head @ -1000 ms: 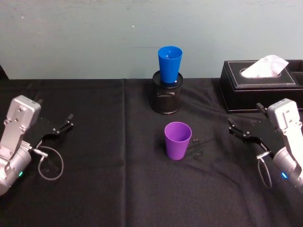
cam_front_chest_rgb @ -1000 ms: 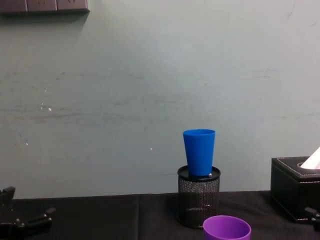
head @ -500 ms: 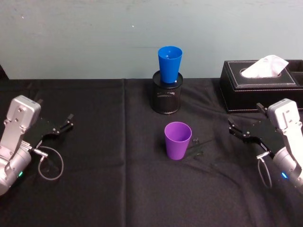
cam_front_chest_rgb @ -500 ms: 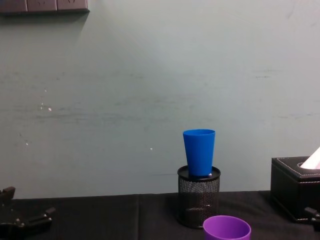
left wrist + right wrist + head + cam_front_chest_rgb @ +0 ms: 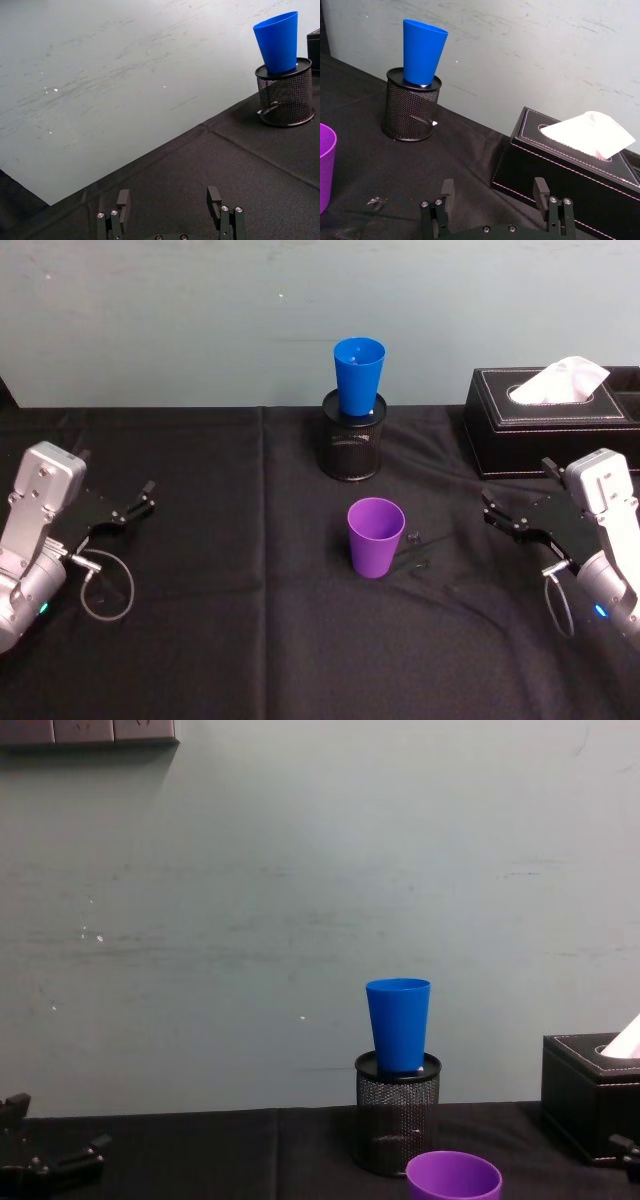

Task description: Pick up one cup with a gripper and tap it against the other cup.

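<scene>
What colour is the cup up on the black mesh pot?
The cup is bright blue. The right wrist view shows it best, close up and from the side.

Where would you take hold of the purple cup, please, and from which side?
Across the side wall of the purple cup, just under the rim, coming level from the robot's right with the open right gripper, nearer than the left gripper. The cup stands upright and tapers downward, so a high grip probably resists slipping.

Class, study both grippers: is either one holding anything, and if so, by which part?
Nothing is held. The left gripper and the right gripper are both open and empty, well apart from the purple cup.
</scene>
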